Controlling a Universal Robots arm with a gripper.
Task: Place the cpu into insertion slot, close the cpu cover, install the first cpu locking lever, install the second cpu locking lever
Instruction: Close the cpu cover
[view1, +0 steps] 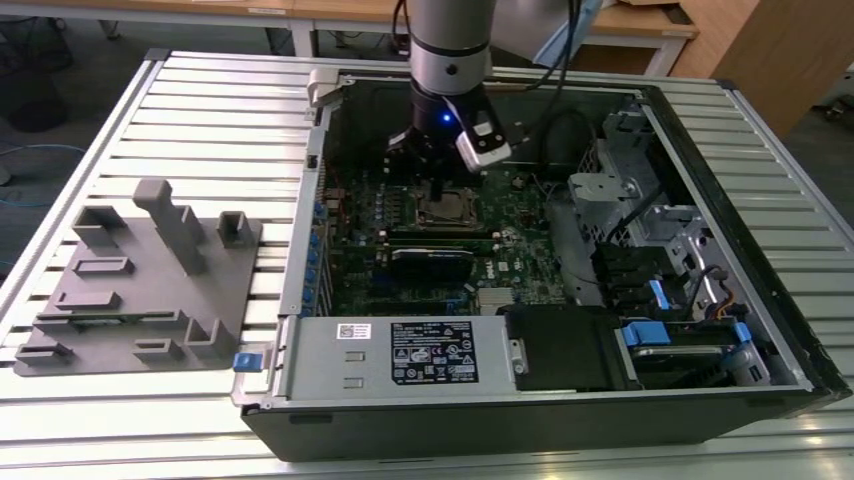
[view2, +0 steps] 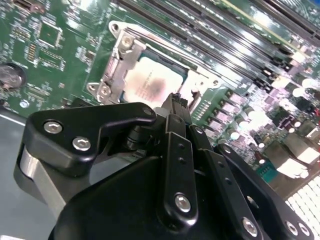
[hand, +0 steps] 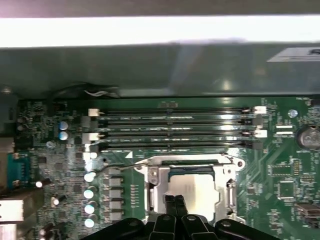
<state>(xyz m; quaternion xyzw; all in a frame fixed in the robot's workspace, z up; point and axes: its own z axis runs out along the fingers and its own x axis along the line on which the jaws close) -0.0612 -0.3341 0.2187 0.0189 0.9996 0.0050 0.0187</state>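
We find free room over the cpu cover (hand: 154, 186), where the gripper (hand: 175, 202) hangs. The memory slots (hand: 170, 130) stand just beside it, and past them a grey metal box (hand: 150, 70) walls off that edge of the board (hand: 280, 170); the drive cage (view1: 627, 200) lines the edge on the exterior view's right.

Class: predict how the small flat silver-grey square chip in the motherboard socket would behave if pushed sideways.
The small flat silver-grey square chip looks rigid, so probably won't bend or roll. The silver metal frame surrounds it, so it likely wouldn't slide. Its smooth top may be slippery.
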